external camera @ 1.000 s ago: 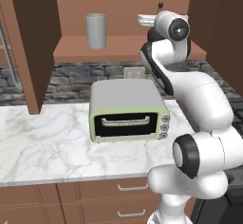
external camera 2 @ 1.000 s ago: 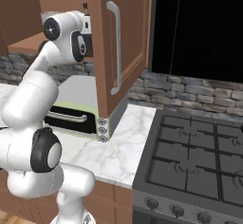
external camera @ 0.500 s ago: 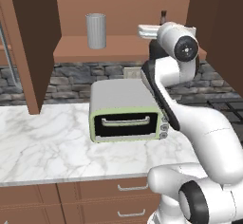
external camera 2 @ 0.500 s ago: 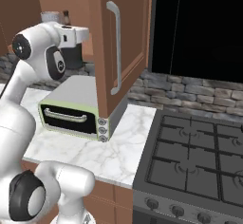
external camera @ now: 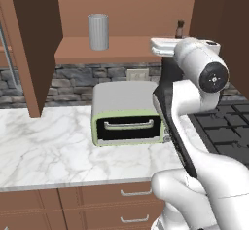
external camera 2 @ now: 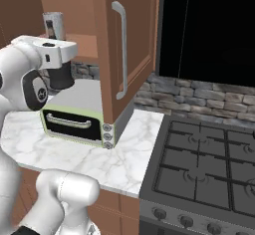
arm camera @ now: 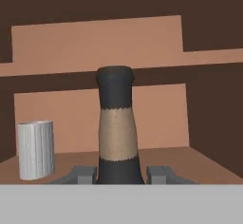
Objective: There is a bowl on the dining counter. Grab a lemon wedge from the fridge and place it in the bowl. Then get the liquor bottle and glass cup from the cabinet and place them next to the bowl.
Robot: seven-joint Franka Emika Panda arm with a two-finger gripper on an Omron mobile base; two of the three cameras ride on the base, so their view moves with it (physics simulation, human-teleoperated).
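**Mia:** Where is the liquor bottle?

**Ben:** It is held up straight in the pincer, out in front of the cabinet. In the hand view it is right in the middle and very close. It has a dark top, a brown band on its neck, and a dark part below that.

**Mia:** What is the pincer doing?

**Ben:** Its two grey fingers sit one on each side of the bottle, down low. They look pressed right up against it, so it looks like the pincer is gripping the bottle.

**Mia:** Is the bottle up in the air?

**Ben:** Yes. It is off the shelf.

**Mia:** And the glass cup?

**Ben:** It is on the shelf of the cabinet, standing up. It is grey with little lines running up and down. In the left base view it is far to the left of the bottle, well apart from it.

**Mia:** What is under the shelf?

**Ben:** A small oven, grey on top with a pale green front. It sits on the white marble table by the stone wall.

**Mia:** Anything else?

**Ben:** The cabinet door hangs open. It is brown with a long grey handle. A dark stove is on the right, next to the table. There are brown drawers with silver handles under the table.
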